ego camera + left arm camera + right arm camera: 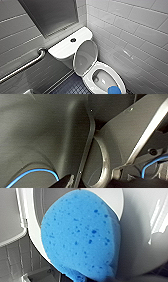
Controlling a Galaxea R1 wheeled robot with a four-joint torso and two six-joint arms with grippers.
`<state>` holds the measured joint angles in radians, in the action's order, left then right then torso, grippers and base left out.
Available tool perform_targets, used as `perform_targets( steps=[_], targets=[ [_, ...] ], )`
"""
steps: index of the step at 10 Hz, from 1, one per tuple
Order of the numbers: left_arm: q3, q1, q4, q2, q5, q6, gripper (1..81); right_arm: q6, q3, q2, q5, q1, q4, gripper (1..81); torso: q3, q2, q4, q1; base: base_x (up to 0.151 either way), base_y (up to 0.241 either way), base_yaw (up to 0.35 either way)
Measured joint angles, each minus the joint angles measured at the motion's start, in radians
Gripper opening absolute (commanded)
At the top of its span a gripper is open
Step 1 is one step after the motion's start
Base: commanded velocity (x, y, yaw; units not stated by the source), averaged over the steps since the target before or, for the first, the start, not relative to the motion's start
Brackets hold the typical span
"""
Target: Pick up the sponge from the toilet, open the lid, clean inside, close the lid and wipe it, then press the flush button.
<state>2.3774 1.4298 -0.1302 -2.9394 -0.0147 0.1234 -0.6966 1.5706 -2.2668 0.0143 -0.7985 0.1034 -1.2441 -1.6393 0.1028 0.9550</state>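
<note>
the head view looks down into a tiled corner. the toilet (111,69) runs from the middle of the frame to the lower right. its tank is at centre, and the flush button (73,39) is a dark dot in the middle of the tank top. the lid (86,58) stands raised, leaning back toward the tank, with its grey underside facing the open bowl. the sponge (114,90) is a bright blue patch at the bottom edge, right of centre, over the near rim of the bowl. a metal grab bar (27,65) slants across the left side, a grey panel (50,15) hangs in the upper left, and dark floor tiles (71,87) show at bottom centre.

the right wrist view shows what the head view cuts off. here the sponge (80,235) is close and large, its pores plain, with the bowl's white rim (32,233) curving behind it. a dark part of the right gripper (88,280) meets the sponge's edge, and the jaws are closed on it. the head view alone would not settle that grip.

the left wrist view shows neither toilet nor sponge. it shows dark robot casing (37,131), a blue cable (37,171) and a pale metal ring (105,166). from it i cannot tell whether the left gripper is open or closed.
</note>
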Motion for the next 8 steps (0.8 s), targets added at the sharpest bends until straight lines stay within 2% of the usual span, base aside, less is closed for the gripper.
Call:
perform_targets(
  steps=[4,8],
  targets=[
    [0.0,0.0,0.0,0.0,0.0,0.003,81.1,0.002,-0.104,0.154,0.04,-0.075,0.003,1.0,0.0,0.0,0.0,0.0,0.0,0.0,0.0],
    [0.0,0.0,0.0,0.0,0.001,0.007,81.1,0.001,-0.227,0.236,0.045,-0.101,0.005,1.0,0.0,0.0,0.0,0.0,0.0,0.0,0.0]
  ],
)
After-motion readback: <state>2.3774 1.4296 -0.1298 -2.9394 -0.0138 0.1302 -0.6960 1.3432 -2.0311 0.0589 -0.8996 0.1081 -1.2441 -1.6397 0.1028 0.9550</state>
